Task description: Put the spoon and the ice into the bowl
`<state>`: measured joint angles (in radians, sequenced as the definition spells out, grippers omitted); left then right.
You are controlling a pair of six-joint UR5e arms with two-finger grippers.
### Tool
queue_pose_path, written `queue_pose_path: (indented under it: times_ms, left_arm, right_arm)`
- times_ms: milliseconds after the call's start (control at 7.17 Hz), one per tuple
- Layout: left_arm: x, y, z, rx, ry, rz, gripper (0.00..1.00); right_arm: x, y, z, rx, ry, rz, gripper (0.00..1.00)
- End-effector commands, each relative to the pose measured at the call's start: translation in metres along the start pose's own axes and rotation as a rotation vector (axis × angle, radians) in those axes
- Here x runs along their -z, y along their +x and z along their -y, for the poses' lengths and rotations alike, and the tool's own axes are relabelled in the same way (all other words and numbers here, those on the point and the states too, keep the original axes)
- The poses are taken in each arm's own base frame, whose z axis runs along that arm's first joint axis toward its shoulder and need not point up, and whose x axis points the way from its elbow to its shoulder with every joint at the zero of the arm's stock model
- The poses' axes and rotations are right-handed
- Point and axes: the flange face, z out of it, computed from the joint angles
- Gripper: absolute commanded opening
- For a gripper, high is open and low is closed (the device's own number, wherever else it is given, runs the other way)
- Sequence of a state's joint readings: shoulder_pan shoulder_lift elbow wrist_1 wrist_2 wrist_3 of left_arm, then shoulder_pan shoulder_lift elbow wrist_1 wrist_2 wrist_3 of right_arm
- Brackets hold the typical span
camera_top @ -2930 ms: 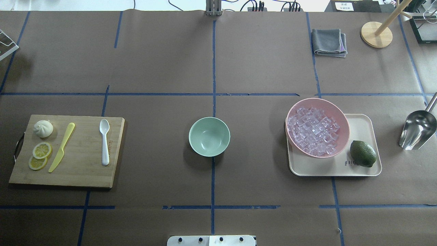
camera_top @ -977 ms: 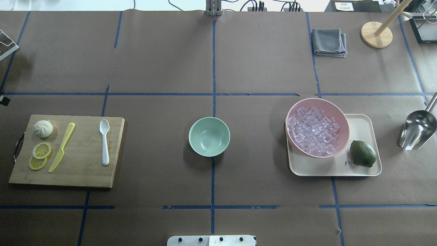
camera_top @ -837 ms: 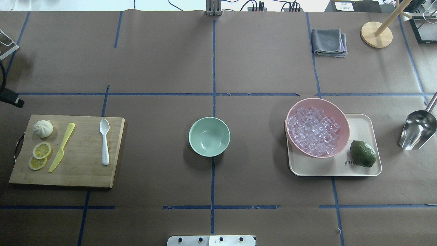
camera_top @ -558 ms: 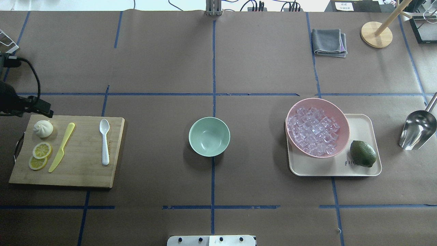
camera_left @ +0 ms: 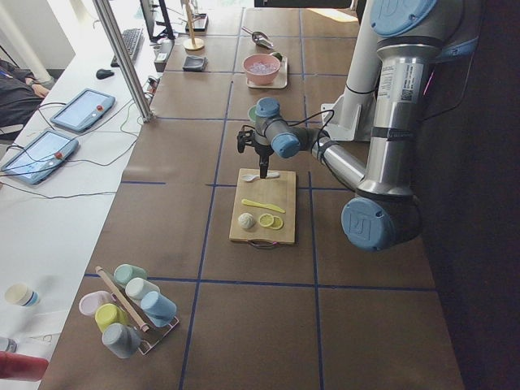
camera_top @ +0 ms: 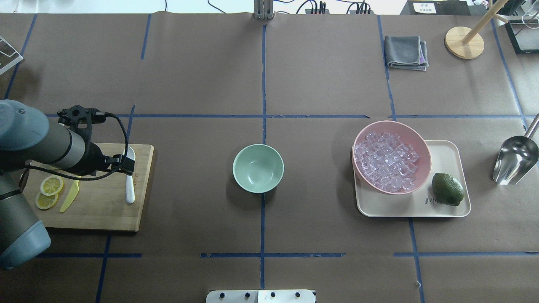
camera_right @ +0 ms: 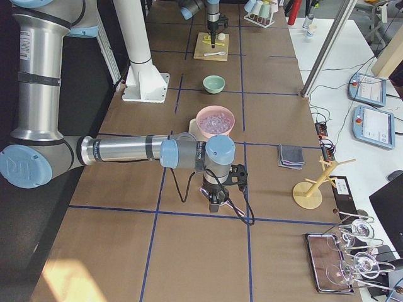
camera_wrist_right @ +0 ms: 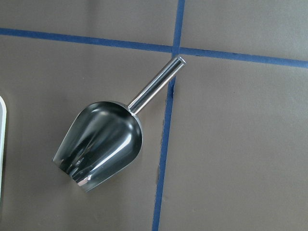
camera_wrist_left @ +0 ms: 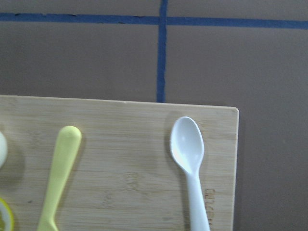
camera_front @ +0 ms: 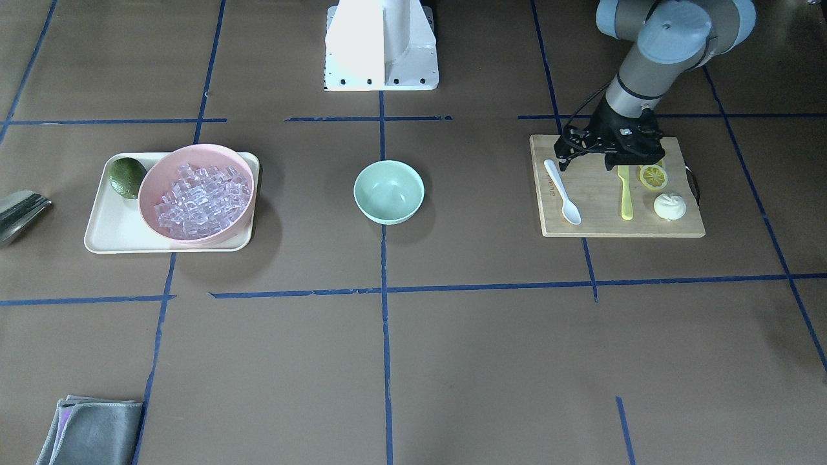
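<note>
The white spoon (camera_top: 130, 190) lies on the right part of the wooden cutting board (camera_top: 101, 206), scoop pointing away from me; it also shows in the front view (camera_front: 562, 192) and in the left wrist view (camera_wrist_left: 189, 154). My left gripper (camera_front: 586, 165) hovers above the board near the spoon, open and empty; in the overhead view (camera_top: 110, 163) it covers the scoop. The mint-green bowl (camera_top: 258, 168) stands empty at the table's middle. The ice (camera_top: 385, 162) fills the pink bowl (camera_top: 426, 148). My right gripper (camera_right: 215, 202) shows only in the right side view; it is open and empty.
A yellow-green knife (camera_top: 67, 202), lemon slices (camera_top: 51, 185) and a bun (camera_front: 670, 206) share the board. An avocado (camera_top: 447, 189) and the pink bowl sit on a beige tray (camera_top: 446, 155). A steel scoop (camera_wrist_right: 101, 144) lies right of it. A grey cloth (camera_top: 406, 51) lies far right.
My left arm has come in from the left edge and moved right over the cutting board to the spoon, now hiding the bun from above. Nothing on the table has moved.
</note>
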<state>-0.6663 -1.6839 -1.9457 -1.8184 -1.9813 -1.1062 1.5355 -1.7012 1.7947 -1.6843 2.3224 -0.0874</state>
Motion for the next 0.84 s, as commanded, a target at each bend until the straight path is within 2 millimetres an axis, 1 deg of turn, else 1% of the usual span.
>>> queue_pose_path:
  times_ms: [0,140,279,419,698]
  left_arm:
    - [-0.028,0.014,0.007,0.007,-0.018,0.022,1.00]
    - [-0.039,0.018,0.014,0.012,-0.023,0.032,1.00]
    - [-0.041,0.017,0.015,0.015,-0.025,0.036,0.98]
    - [-0.043,0.016,0.015,0.017,-0.026,0.039,0.90]
    - [-0.047,0.013,0.016,0.022,-0.032,0.047,0.82]
  right_arm:
    - [0.000,0.000,0.000,0.000,0.000,0.000,1.00]
    - [0.000,0.000,0.000,0.000,0.000,0.000,1.00]
    - [0.000,0.000,0.000,0.000,0.000,0.000,1.00]
    - [0.000,0.000,0.000,0.000,0.000,0.000,1.00]
    - [0.000,0.000,0.000,0.000,0.000,0.000,1.00]
